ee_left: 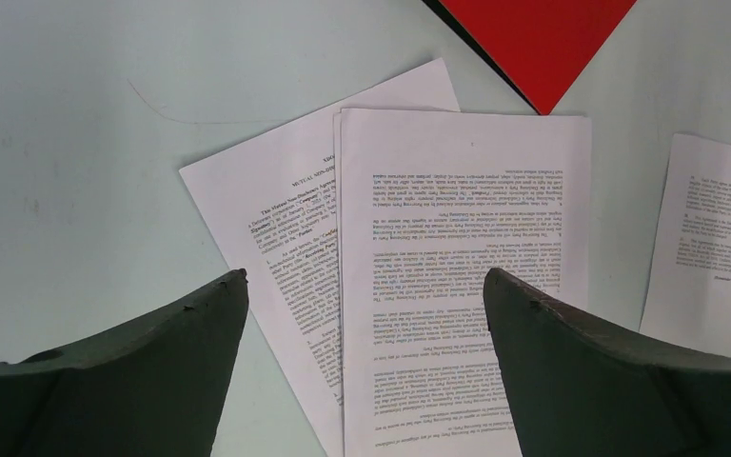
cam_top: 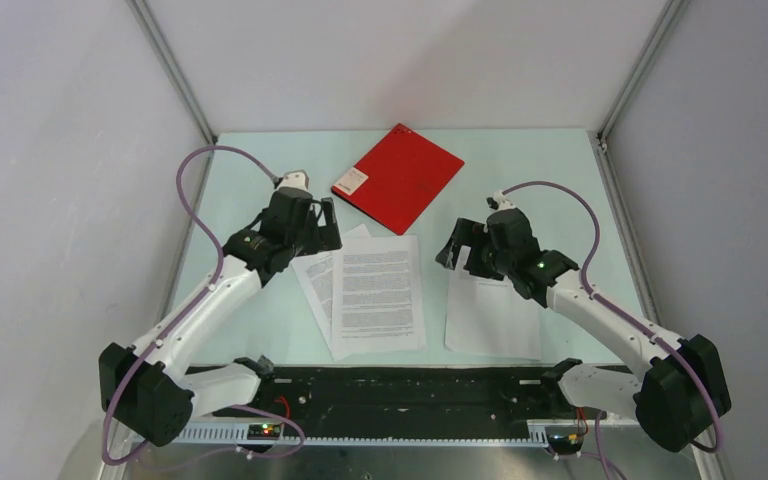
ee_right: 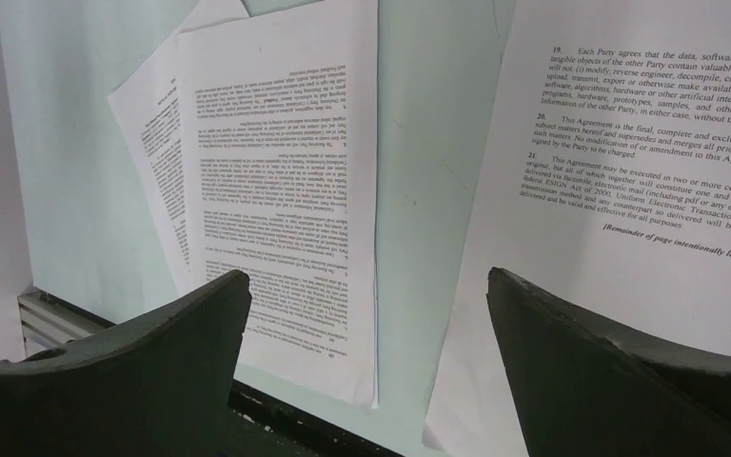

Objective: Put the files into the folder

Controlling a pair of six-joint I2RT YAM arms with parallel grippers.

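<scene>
Black left gripper and right gripper hover agape over files.

A: Bottom of the view, what's showing?
B: The left gripper is hanging over the paperwork, its two dark grey plastic fingers standing wide apart.
A: Paper?
B: Thin white paper sheets printed with dense black text are lying overlapped in the middle, a straight one sitting on a tilted sheet, print reading upside down. Another white printed sheet is lying apart at the right edge.
A: Top?
B: A corner of the flat red folder is poking in, a black edge showing along its left side, its tip lying just beside the straight sheet. Everything is resting on the pale green tabletop.
</scene>
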